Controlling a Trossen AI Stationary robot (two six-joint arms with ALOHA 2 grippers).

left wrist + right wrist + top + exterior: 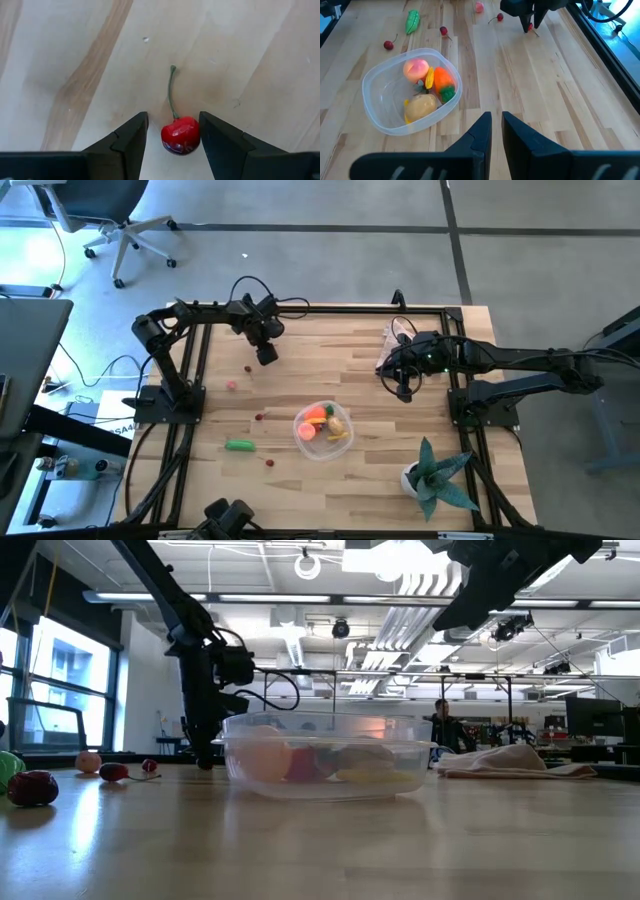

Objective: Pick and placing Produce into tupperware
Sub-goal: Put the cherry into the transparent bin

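Note:
My left gripper (173,131) points down at the far left of the table, open, with a red cherry (180,136) on the wood between its fingers, stem pointing away. The right wrist view shows that gripper (527,25) from afar. The clear tupperware (323,428) at mid-table holds a pink ball (416,69), an orange carrot (442,80), yellow sticks (429,77) and a tan ball (422,105). On the wood lie a green pod (239,445), a small pink ball (232,385) and more cherries (259,418). My right gripper (496,117) hangs shut, above the table's far right. My left gripper comes from above with one finger on each side of the cherry's round body (192,135), which rests on the table. The cherry lies close against one finger (210,140); whether they touch, I cannot tell.
A teal spiky plant in a white pot (435,475) stands at the near right. A pink cloth (392,345) lies at the far right under my right arm. Black frame rails (190,360) run along the table's edges. Bare wood lies between the cherry and the tupperware.

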